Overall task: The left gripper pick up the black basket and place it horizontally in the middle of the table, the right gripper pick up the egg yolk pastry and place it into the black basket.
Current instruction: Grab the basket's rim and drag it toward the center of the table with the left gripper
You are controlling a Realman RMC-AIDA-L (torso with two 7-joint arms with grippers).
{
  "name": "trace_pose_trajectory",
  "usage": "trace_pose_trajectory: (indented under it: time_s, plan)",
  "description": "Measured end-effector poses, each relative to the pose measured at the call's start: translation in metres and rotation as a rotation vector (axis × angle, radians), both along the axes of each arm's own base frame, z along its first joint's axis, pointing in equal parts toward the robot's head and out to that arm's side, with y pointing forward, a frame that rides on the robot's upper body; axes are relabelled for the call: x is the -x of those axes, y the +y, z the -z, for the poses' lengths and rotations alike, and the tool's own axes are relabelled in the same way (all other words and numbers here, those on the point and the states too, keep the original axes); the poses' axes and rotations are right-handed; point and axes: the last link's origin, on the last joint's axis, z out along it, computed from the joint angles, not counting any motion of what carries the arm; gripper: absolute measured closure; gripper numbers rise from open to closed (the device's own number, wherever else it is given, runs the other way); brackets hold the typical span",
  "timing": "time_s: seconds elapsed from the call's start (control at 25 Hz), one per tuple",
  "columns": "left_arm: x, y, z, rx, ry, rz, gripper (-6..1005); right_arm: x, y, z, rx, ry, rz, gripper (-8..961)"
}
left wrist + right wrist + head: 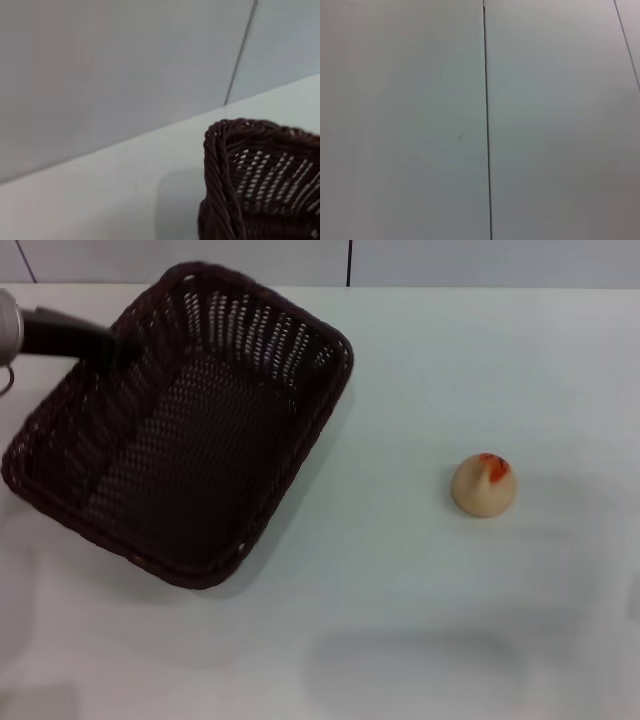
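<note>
head view: the black basket [190, 430] is seen at the upper left of the frame, skewed on the white counter [400, 640]. its far left rim is met by the left claw [95, 340]; whether it is clamped cannot be told. the egg yolk pastry [484, 485] sits well apart, at the right.

Wall [405, 120]: plain pale grey panels, matte, behind the far edge of the tabletop.
Panel seam [486, 125]: thin dark vertical line between two wall panels; another seam shows at the right wrist view's upper corner.
Tabletop [420, 620]: broad, white, matte.
Light: soft and even, with faint blurred shadows on the white surface.
</note>
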Motion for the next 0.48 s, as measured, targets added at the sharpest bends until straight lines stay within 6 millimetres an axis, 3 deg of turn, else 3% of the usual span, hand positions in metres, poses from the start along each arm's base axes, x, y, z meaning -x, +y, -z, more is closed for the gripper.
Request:
trace_pose_trajectory:
  time_s: [0.48]
  plan:
    - [-0.068, 0.008, -0.02, 0.167, -0.126, 0.326, 793, -0.001, -0.002, 0.0, -0.008, -0.001, 0.005, 480]
